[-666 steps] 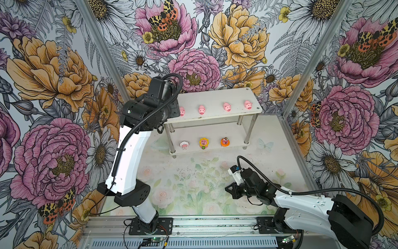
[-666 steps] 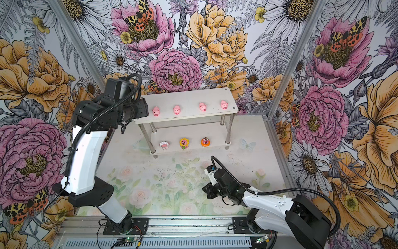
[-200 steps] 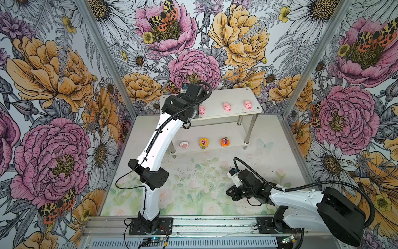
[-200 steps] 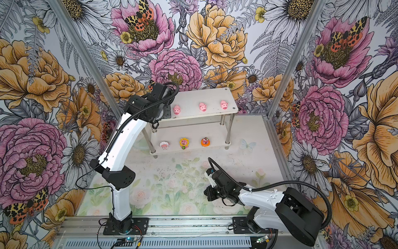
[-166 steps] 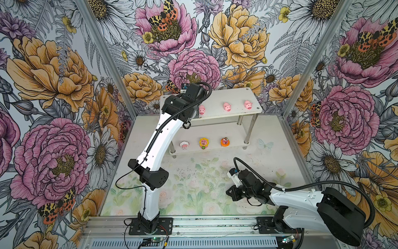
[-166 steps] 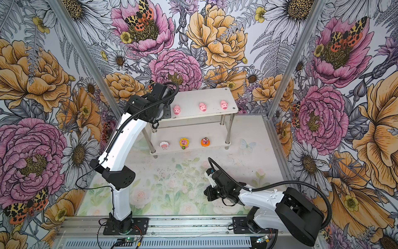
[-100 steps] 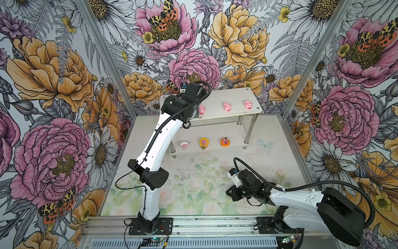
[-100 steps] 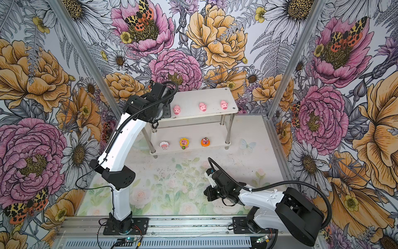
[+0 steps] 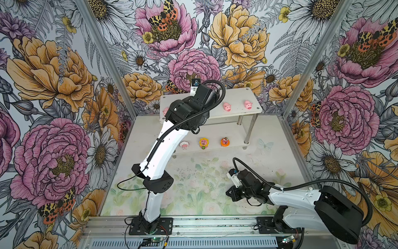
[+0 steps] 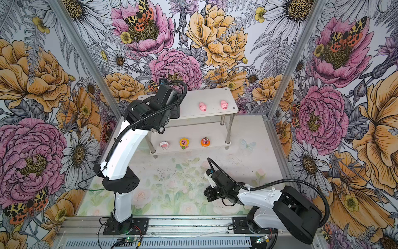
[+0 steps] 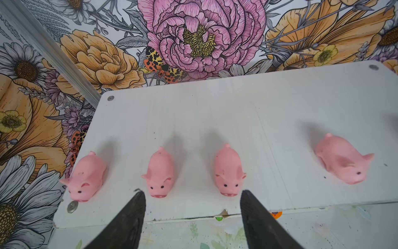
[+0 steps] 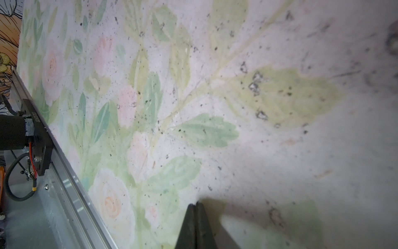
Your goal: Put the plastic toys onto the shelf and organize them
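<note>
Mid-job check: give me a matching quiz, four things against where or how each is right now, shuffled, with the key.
Things:
1. left gripper
2. right gripper
3. sunflower figure
4. pigs

States:
A. shut, close to the table
B. on the top tier
C. open, empty, at the top tier's front edge
D. on the lower tier, middle of three figures

Pairs: 1-C, 2-A, 3-D, 4-B
</note>
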Controlling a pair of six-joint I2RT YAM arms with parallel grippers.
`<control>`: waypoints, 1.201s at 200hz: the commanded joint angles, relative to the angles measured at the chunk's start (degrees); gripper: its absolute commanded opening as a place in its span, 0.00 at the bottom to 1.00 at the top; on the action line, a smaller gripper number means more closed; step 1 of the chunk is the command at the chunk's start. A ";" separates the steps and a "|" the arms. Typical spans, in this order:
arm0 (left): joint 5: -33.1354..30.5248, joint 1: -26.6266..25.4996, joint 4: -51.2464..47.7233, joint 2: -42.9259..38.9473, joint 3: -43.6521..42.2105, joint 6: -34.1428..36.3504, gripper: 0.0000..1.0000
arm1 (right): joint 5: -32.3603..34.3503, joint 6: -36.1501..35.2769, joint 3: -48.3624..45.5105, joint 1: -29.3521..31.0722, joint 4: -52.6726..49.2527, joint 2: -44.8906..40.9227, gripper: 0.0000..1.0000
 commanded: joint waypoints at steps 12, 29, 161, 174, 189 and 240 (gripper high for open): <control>2.48 1.05 0.58 3.47 2.02 0.13 0.75 | -0.33 -0.78 1.52 -0.31 1.04 0.97 0.01; 4.80 1.95 0.95 4.03 2.30 -0.70 0.76 | -0.33 -0.78 1.51 -0.30 1.02 0.97 0.01; 9.12 3.66 3.18 7.42 2.15 -2.18 0.53 | -0.93 -0.78 1.62 -0.32 0.75 1.06 0.01; 9.43 3.79 3.20 7.81 2.11 -2.28 0.53 | -1.09 -0.69 1.59 -0.29 0.75 0.98 0.01; 9.61 3.77 3.42 8.23 2.19 -2.40 0.53 | -1.02 -0.72 1.60 -0.34 0.75 1.07 0.01; 10.29 3.80 4.66 8.79 2.21 -3.32 0.39 | -1.10 -0.77 1.58 -0.29 0.66 1.06 0.01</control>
